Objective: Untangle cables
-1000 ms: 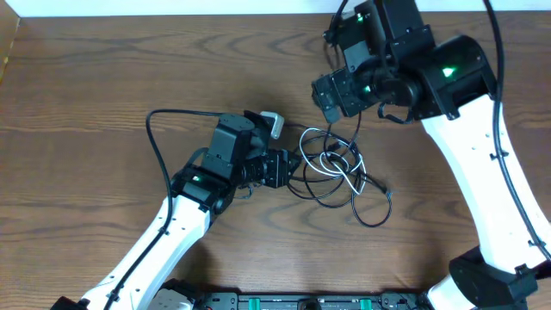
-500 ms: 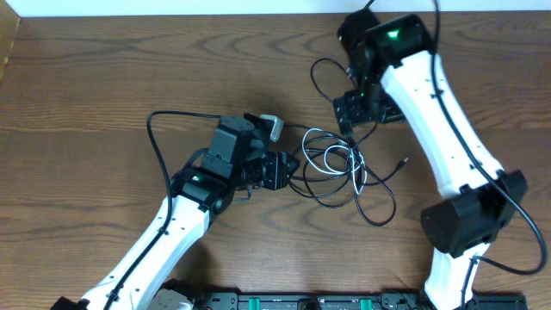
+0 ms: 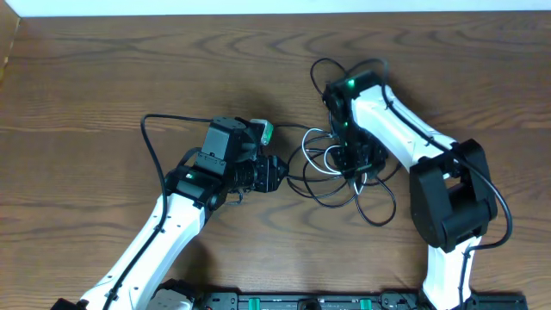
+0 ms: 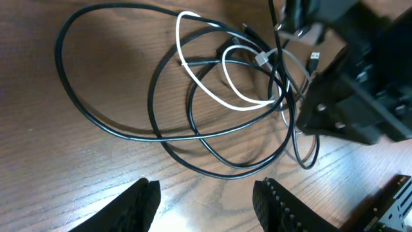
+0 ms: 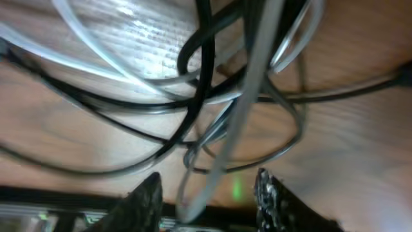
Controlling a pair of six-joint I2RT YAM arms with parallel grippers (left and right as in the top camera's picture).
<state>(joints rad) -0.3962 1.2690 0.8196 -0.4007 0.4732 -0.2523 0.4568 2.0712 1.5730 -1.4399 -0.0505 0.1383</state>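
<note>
1. Tangled on the table (image 3: 103,77), slightly right of centre: the cables (image 3: 320,160), thin black and white loops crossing one another several times.
2. Coming down at a slant over the knot's upper right: the right gripper (image 3: 354,160), jaws parted either side of a pale cord (image 5: 241,109) (no pinch visible in the wrist view, which is blurred).
3. Poised just beside the knot's left edge: the left gripper (image 3: 275,175), jaws half spread and holding nothing, pointed towards the big black loop (image 4: 138,134).
4. Judged light, limp and a little springy. Likely to drag the whole bundle along when one strand is pulled, and to slide through smooth jaws unless squeezed firmly.
5. Best taken, by appearances, on a free outer stretch or close to the small plug (image 4: 313,58). Best avoided: the crossings around the white cord (image 4: 207,92), where a pull would probably tighten the knot.
</note>
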